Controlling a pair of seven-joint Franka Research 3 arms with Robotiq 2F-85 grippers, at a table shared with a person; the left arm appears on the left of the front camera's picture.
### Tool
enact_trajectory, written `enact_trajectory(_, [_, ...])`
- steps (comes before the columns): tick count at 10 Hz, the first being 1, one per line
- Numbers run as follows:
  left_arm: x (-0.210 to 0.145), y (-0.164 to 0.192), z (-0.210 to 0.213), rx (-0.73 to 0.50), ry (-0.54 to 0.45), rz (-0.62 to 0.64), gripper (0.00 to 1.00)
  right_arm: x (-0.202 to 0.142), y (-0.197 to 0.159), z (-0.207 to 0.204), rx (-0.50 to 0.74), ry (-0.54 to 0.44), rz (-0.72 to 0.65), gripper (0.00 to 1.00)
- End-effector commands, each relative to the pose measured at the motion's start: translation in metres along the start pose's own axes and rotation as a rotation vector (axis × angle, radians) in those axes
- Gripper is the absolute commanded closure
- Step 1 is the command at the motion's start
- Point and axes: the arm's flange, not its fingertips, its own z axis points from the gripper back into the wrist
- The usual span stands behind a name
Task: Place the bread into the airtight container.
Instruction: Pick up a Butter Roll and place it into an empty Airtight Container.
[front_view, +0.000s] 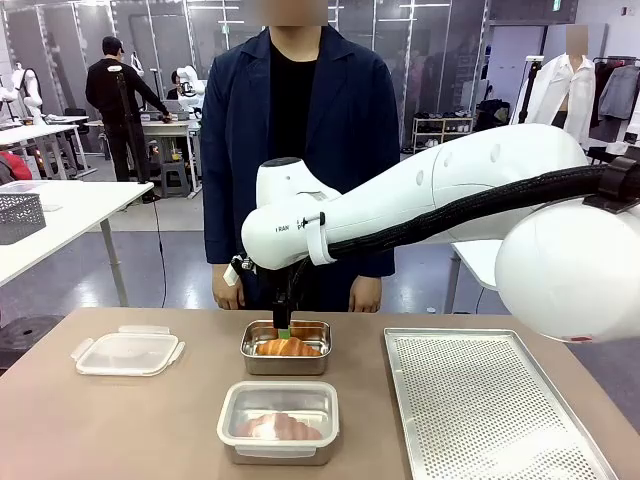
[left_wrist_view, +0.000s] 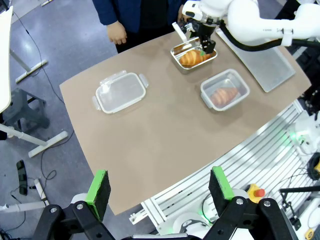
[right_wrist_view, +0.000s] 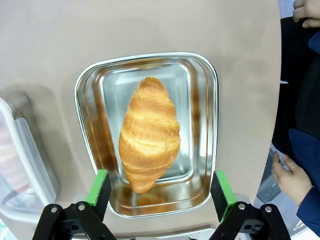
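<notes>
Counted on the worktop (front_view: 120, 430): two croissants, one steel tray (front_view: 252, 361), one clear airtight container (front_view: 278, 421), one separate lid (front_view: 127, 353), one perforated baking sheet (front_view: 490, 405). Bare croissant (right_wrist_view: 149, 132) lying in the steel tray, long axis running along the tray's length, narrower tip toward the right hand (right_wrist_view: 161, 189). Second croissant (front_view: 279, 427) inside the container. Right hand spread, poised above the tray. Left hand (left_wrist_view: 160, 192) spread too, high over the near worktop edge. Person (front_view: 300, 130) standing at far side.
</notes>
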Motion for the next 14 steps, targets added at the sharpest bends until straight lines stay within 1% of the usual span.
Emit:
enact_trajectory(1, [0.002, -0.001, 0.000, -0.001, -0.012, -0.008, 0.00, 0.002, 0.000, 0.001, -0.002, -0.001, 0.001, 0.00])
enact_trajectory(4, [0.002, -0.001, 0.000, -0.001, -0.012, -0.008, 0.00, 0.000, 0.000, 0.000, 0.000, 0.000, 0.000, 0.00])
enact_trajectory(5, [0.002, -0.001, 0.000, -0.001, -0.012, -0.008, 0.00, -0.010, 0.001, 0.017, -0.010, -0.027, -0.039, 0.00])
enact_trajectory(6, [0.002, -0.001, 0.000, -0.001, -0.012, -0.008, 0.00, -0.032, 0.008, 0.042, -0.001, -0.027, -0.077, 0.00])
enact_trajectory(7, [0.002, -0.001, 0.000, -0.001, -0.012, -0.008, 0.00, -0.059, 0.012, 0.067, 0.018, -0.057, -0.101, 0.00])
enact_trajectory(8, [0.002, -0.001, 0.000, -0.001, -0.012, -0.008, 0.00, -0.091, 0.018, 0.084, 0.041, -0.042, -0.132, 0.00])
enact_trajectory(9, [0.002, -0.001, 0.000, -0.001, -0.012, -0.008, 0.00, -0.173, 0.039, 0.116, 0.021, 0.045, -0.295, 0.00])
enact_trajectory(11, [0.002, -0.001, 0.000, -0.001, -0.012, -0.008, 0.00, -0.178, 0.041, 0.119, 0.022, 0.044, -0.308, 0.00])
enact_trajectory(12, [0.002, -0.001, 0.000, -0.001, -0.012, -0.008, 0.00, -0.210, 0.051, 0.136, 0.002, 0.013, -0.385, 0.00])
enact_trajectory(13, [0.002, -0.001, 0.000, -0.001, -0.012, -0.008, 0.00, -0.250, 0.064, 0.161, -0.002, -0.026, -0.482, 0.00])
enact_trajectory(14, [0.002, -0.001, 0.000, -0.001, -0.012, -0.008, 0.00, -0.281, 0.073, 0.183, -0.003, -0.067, -0.556, 0.00])
